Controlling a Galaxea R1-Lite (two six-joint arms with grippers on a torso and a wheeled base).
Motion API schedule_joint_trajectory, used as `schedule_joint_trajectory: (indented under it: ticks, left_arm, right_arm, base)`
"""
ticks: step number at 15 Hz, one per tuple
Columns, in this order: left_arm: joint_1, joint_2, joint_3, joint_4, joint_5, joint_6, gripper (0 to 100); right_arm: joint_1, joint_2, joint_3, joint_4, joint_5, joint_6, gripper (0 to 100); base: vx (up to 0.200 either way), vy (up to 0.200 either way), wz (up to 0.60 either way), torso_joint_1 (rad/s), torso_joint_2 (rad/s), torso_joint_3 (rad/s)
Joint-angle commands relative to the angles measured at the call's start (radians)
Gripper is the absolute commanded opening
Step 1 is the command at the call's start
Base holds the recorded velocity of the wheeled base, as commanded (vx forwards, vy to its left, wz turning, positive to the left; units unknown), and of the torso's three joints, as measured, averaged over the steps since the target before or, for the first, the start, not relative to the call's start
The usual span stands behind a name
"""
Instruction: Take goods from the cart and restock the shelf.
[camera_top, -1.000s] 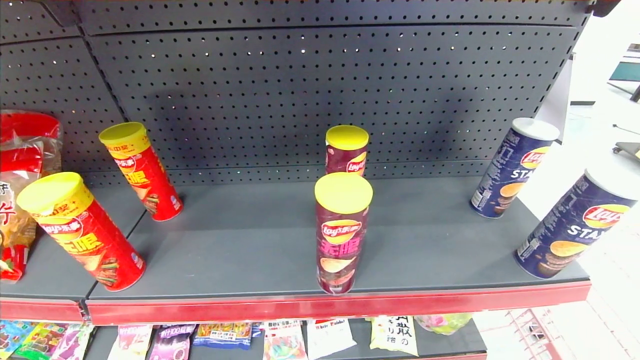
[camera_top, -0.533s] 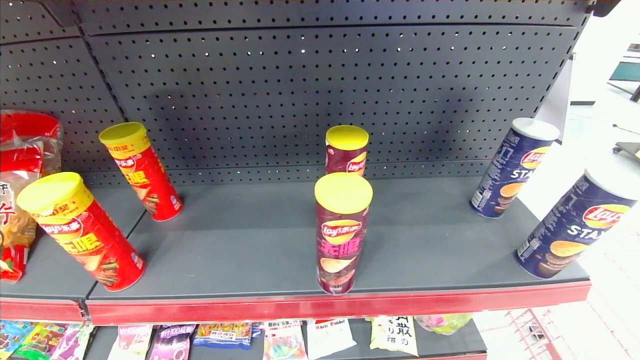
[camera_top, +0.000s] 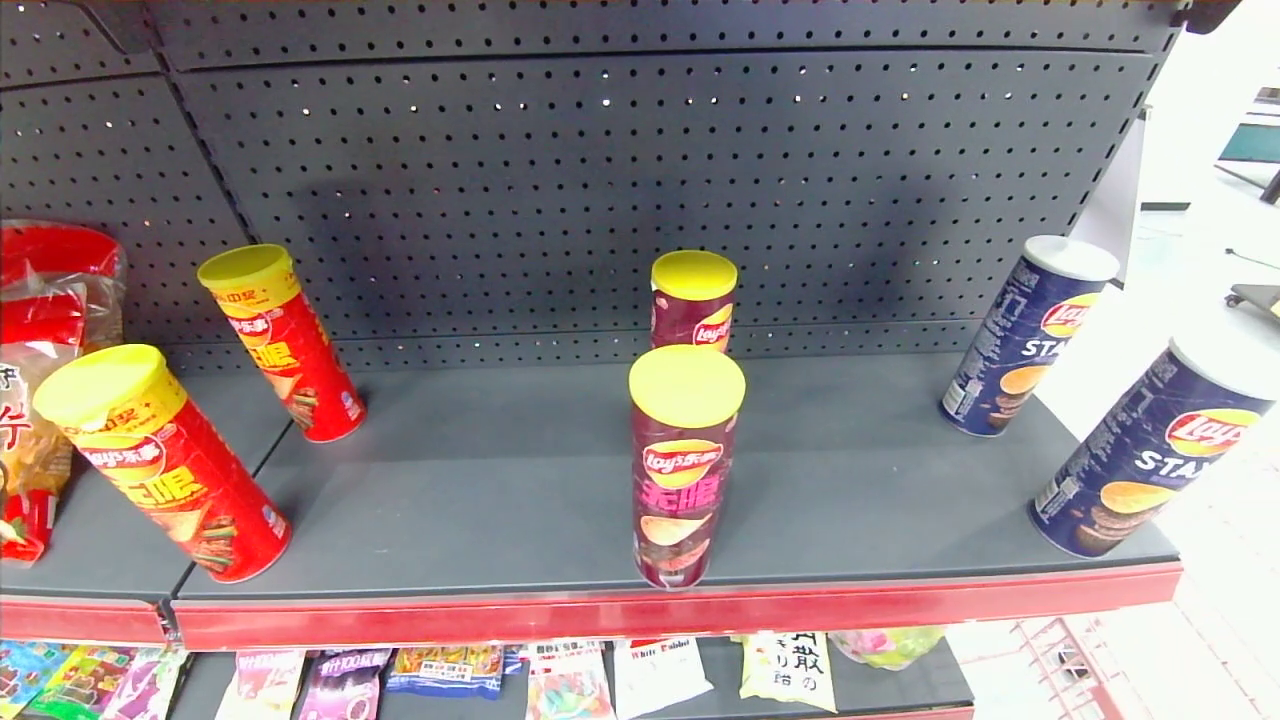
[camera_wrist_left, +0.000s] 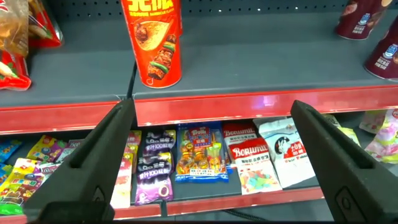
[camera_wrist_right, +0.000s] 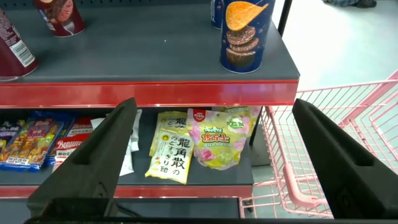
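Note:
On the grey shelf (camera_top: 480, 480) stand two red chip cans (camera_top: 165, 462) at the left, two maroon cans (camera_top: 683, 465) in the middle and two dark blue cans (camera_top: 1150, 450) at the right. My left gripper (camera_wrist_left: 211, 168) is open in front of the shelf's red front edge, below a red can (camera_wrist_left: 153, 38), with nothing between its fingers. My right gripper (camera_wrist_right: 214, 168) is open too, level with the lower shelf, below a blue can (camera_wrist_right: 245, 34). The pink wire cart (camera_wrist_right: 329, 155) stands beside the shelf's right end.
Snack bags (camera_wrist_left: 199, 152) lie in a row on the lower shelf (camera_wrist_right: 186, 177). More bagged snacks (camera_top: 40, 380) sit at the upper shelf's far left. Wide bare stretches separate the can groups. A perforated back panel (camera_top: 600, 180) closes the shelf behind.

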Motion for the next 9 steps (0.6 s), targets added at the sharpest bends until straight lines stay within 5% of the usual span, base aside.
schedule_joint_trajectory:
  ticks: [1,9]
  left_arm:
    - [0.0,0.001,0.0,0.0,0.0,0.0,100]
    - [0.0,0.001,0.0,0.0,0.0,0.0,100]
  right_arm:
    - [0.0,0.001,0.0,-0.001,0.0,-0.001,100]
    - [-0.001,0.001,0.0,-0.001,-0.003,-0.001,100]
  base:
    - [0.0,0.0,0.0,0.0,0.0,0.0]
    - [0.0,0.0,0.0,0.0,0.0,0.0]
